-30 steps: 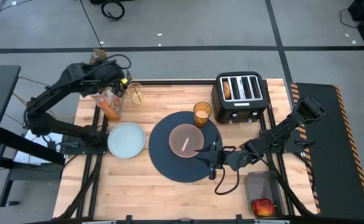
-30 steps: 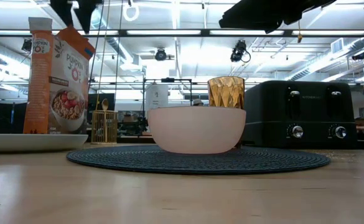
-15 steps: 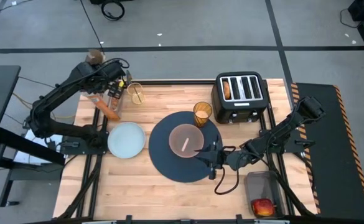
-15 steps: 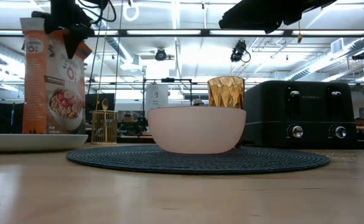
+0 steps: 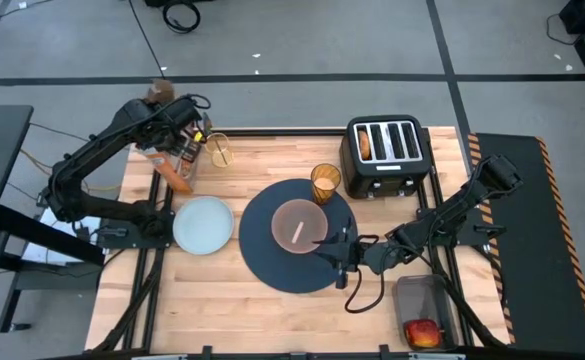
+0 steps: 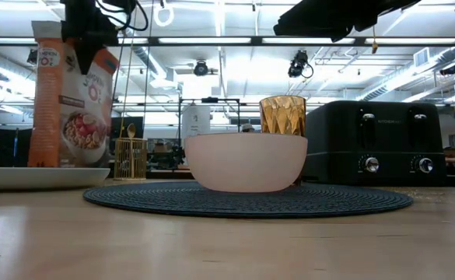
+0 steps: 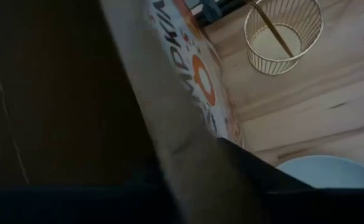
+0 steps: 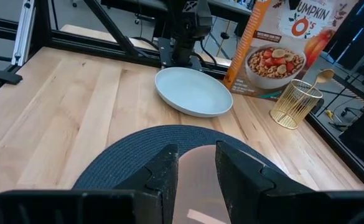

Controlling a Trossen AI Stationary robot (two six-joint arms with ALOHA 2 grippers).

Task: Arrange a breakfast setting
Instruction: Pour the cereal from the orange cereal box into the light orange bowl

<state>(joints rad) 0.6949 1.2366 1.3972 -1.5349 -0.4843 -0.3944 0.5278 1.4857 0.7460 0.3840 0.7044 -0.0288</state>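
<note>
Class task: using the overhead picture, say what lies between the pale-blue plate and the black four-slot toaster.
In the high view, the large round dark-blue mat with the pink bowl on it lies between the pale-blue plate and the black four-slot toaster; the amber tumbler stands nearer the toaster.

- big round dark-blue mat [image 5: 272, 262] sits mid tabletop
- pink bowl [image 5: 298, 225] upright on the mat
- amber tumbler [image 5: 325, 183] at the mat's far edge
- pale-blue plate [image 5: 203, 225] just left of the mat
- red apple [image 5: 422, 332] in a tray on the near right corner

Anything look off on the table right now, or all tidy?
Mostly tidy. The red apple still sits in a container on the table near its right edge, away from the dark-blue mat. The left claw is at the top of the upright cereal box.
</note>
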